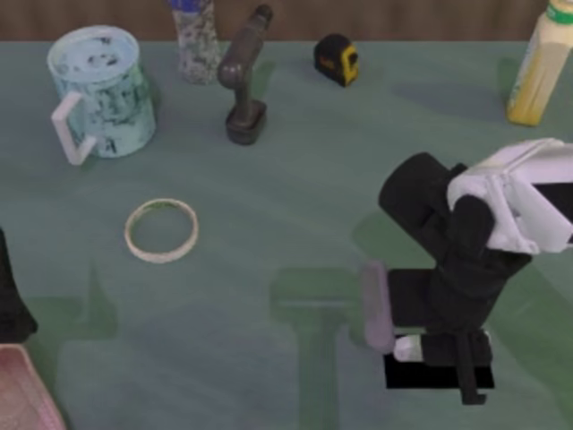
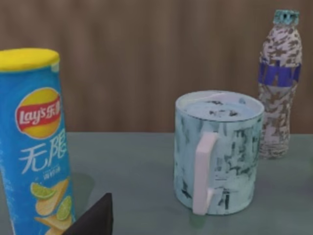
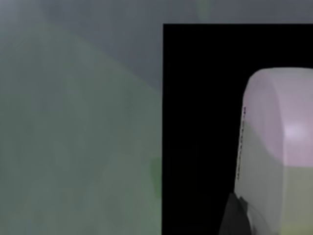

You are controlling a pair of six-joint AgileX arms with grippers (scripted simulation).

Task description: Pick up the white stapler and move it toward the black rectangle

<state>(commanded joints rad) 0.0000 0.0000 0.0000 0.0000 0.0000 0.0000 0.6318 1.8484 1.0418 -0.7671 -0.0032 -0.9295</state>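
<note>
The white stapler [image 1: 377, 305] lies crosswise in the top view, between the fingers of my right gripper [image 1: 394, 309], over the black rectangle [image 1: 421, 376]. In the right wrist view the stapler's rounded end [image 3: 279, 142] fills the frame close up over the black rectangle [image 3: 200, 127], with a dark finger [image 3: 235, 215] against it. My right gripper is shut on the stapler. The arm hides much of the rectangle from above. My left arm [image 1: 11, 300] is parked at the table's left edge.
A white tape ring [image 1: 161, 230] lies left of centre. Along the back stand a pale blue mug [image 1: 100, 90], a patterned bottle [image 1: 195, 40], a dark drill [image 1: 243, 81], a tape measure [image 1: 337, 59] and a yellow bottle [image 1: 540, 67]. A Lay's can [image 2: 36, 142] stands near the left arm.
</note>
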